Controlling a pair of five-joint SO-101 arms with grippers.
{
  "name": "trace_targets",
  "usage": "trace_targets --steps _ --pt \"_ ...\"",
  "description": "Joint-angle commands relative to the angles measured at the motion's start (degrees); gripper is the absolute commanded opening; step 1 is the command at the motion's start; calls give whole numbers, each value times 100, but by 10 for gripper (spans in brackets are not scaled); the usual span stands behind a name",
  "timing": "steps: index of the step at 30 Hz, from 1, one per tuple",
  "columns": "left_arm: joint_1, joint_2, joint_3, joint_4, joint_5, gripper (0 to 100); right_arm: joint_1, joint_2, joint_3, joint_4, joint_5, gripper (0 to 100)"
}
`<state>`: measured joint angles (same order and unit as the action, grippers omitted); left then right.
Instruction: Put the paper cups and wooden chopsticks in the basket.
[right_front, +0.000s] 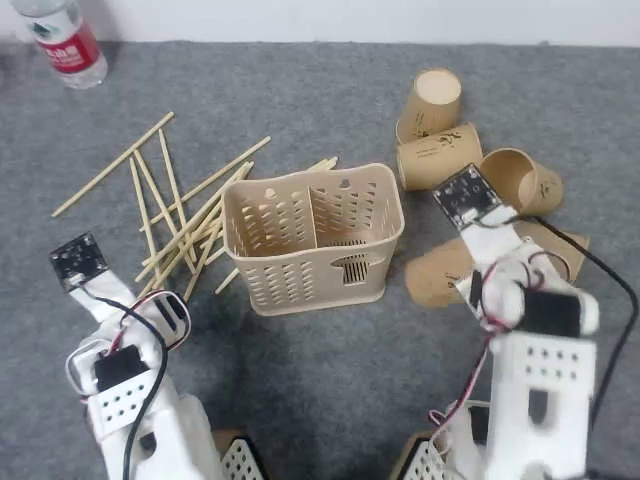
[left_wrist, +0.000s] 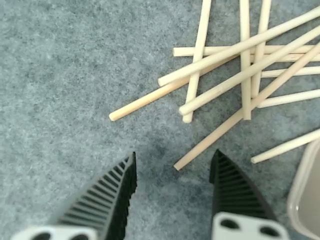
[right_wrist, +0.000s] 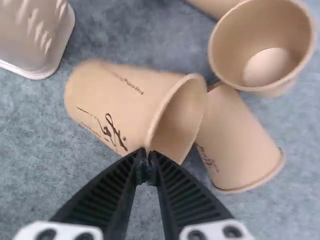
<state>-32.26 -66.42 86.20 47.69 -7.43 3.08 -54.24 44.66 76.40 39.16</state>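
In the high view the basket (right_front: 315, 240) stands upright in the middle of the grey mat (right_front: 330, 400). The wooden chopsticks (right_front: 185, 215) lie criss-crossed just beside its left wall, a few touching it or slipping behind it. The paper cups (right_front: 438, 155) lie in a cluster off its right side, three toward the far right corner. A fourth cup (right_front: 435, 275) lies on its side near the basket's right wall, partly under the right arm (right_front: 520, 300). The left arm (right_front: 120, 350) is on the chopstick side of the basket, toward the near edge. A water bottle (right_front: 65, 40) stands well apart from the basket, at the far left.

In the left wrist view the left pincer (left_wrist: 175, 154) is spread wide and holds nothing. The tip of one chopstick (left_wrist: 215, 137) reaches into the gap between its fingers. The rest of the pile lies beyond the fingertips, with the basket's rim (left_wrist: 305, 195) off to one side.

In the right wrist view the right pincer (right_wrist: 147, 155) is pressed together on the mouth rim of the fourth cup, which lies between the pincer and the basket's corner (right_wrist: 35, 35). A second lying cup (right_wrist: 235, 145) touches it on the side away from the basket. Beyond them a third cup (right_wrist: 260, 45) shows its open mouth.
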Motion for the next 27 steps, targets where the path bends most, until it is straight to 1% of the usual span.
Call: trace_targets --steps 1,6,10,12,14,15,18,20,23,27 --pt "35 -62 -31 -132 44 228 -22 -716 -237 251 53 9" --pt "35 -62 -31 -132 44 228 -22 -1174 -220 374 53 9" --pt "35 -62 -31 -132 44 228 31 -1051 26 163 53 9" --pt "35 -62 -31 -132 44 228 171 -884 237 101 18 15" --pt "35 -62 -31 -132 44 228 330 -699 431 119 -26 56" --pt "35 -62 -31 -132 44 228 462 -664 510 180 -211 95" --pt "88 -62 -31 -141 44 228 1015 -602 519 488 -1116 231" --pt "237 -62 -13 -141 35 228 1358 -602 510 637 -1433 284" --pt "299 -62 -13 -141 35 228 1745 -602 510 620 -1618 280" --pt "290 -62 -13 -141 35 228 2026 -541 554 -75 -1609 266"
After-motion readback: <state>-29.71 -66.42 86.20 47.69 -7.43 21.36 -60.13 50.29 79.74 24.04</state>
